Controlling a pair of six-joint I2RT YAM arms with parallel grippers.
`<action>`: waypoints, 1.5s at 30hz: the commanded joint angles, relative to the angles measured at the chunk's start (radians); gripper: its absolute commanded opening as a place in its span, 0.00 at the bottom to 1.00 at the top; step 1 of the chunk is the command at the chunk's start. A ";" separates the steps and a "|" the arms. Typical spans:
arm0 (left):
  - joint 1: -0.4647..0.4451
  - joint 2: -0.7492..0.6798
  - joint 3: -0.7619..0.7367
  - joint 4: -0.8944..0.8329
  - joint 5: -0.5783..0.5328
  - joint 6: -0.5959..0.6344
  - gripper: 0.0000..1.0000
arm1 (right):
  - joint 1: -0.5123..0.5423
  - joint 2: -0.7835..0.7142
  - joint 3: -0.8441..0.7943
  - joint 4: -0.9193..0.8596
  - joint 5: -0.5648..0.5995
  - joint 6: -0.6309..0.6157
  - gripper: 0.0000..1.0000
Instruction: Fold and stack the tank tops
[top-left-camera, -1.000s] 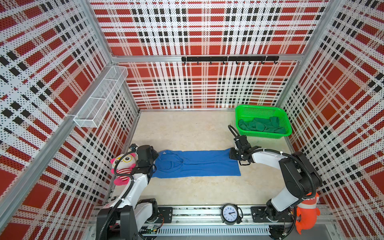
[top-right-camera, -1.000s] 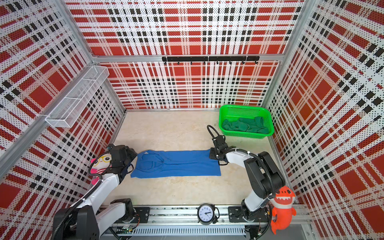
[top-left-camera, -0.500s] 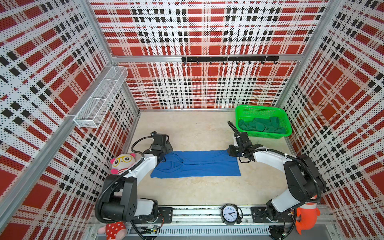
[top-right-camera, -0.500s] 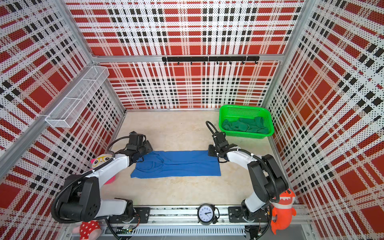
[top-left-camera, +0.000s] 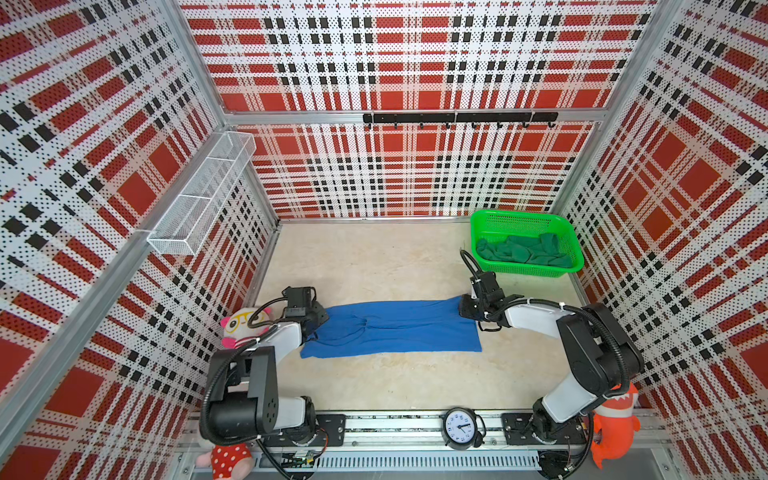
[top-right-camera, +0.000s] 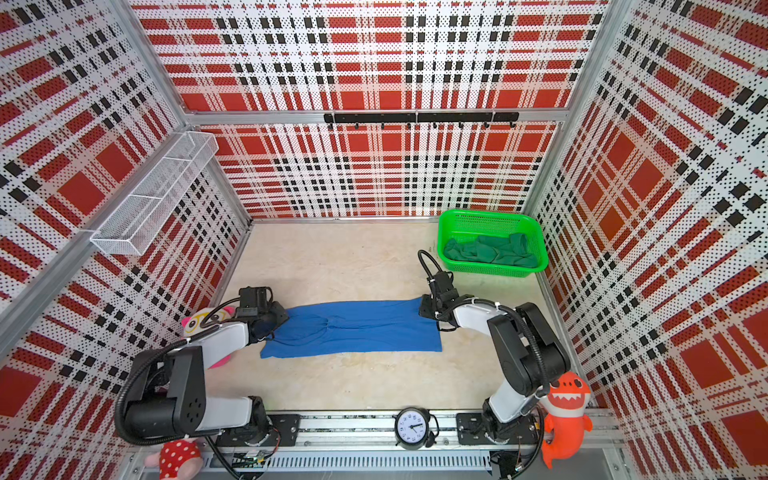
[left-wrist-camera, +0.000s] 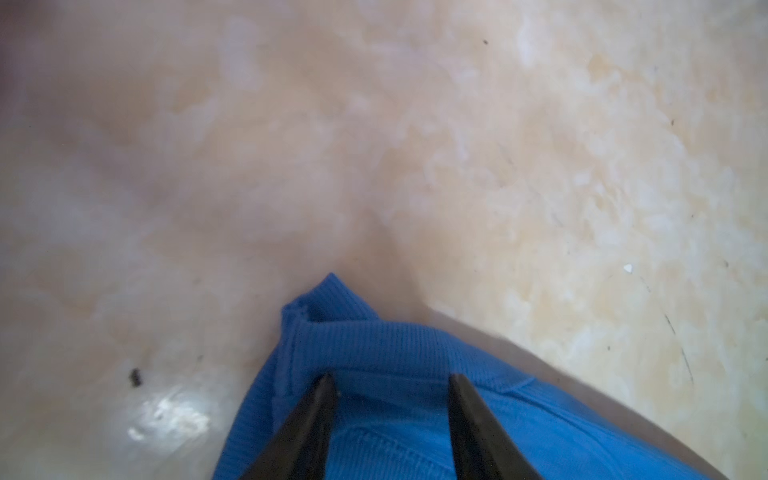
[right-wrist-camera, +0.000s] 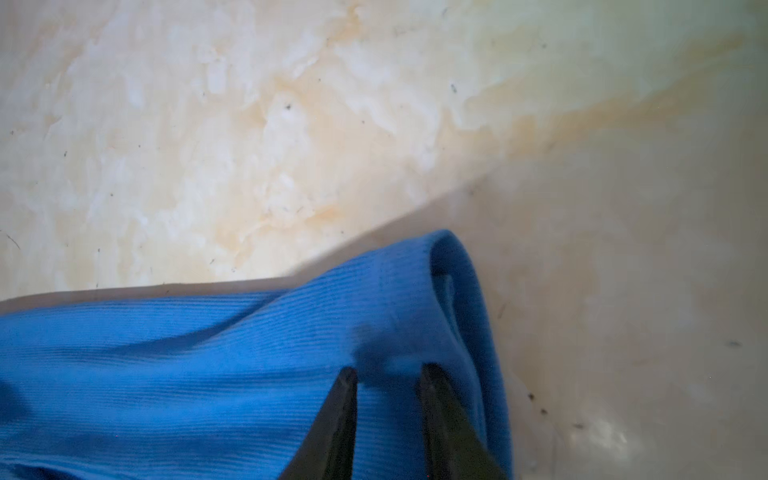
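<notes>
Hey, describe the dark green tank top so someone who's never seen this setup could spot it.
Find the bright green mesh basket at the far right corner of the table. The dark green tank top lies crumpled inside it. Unlike the royal blue tank top spread flat mid-table, it is bunched and darker than its basket.

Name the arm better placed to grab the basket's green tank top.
Right. The right end effector, at the blue tank top's end, sits near the basket; the left end effector is far across.
</notes>
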 joint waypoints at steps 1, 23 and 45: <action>0.029 -0.037 -0.022 0.021 -0.001 -0.033 0.50 | -0.039 -0.029 -0.054 -0.075 0.045 0.017 0.31; -0.294 -0.048 -0.072 0.023 -0.056 -0.211 0.50 | 0.146 0.197 0.352 -0.227 -0.034 -0.289 0.30; -0.515 1.028 1.181 -0.142 0.241 0.278 0.63 | 0.549 -0.255 -0.208 -0.038 0.233 0.396 0.36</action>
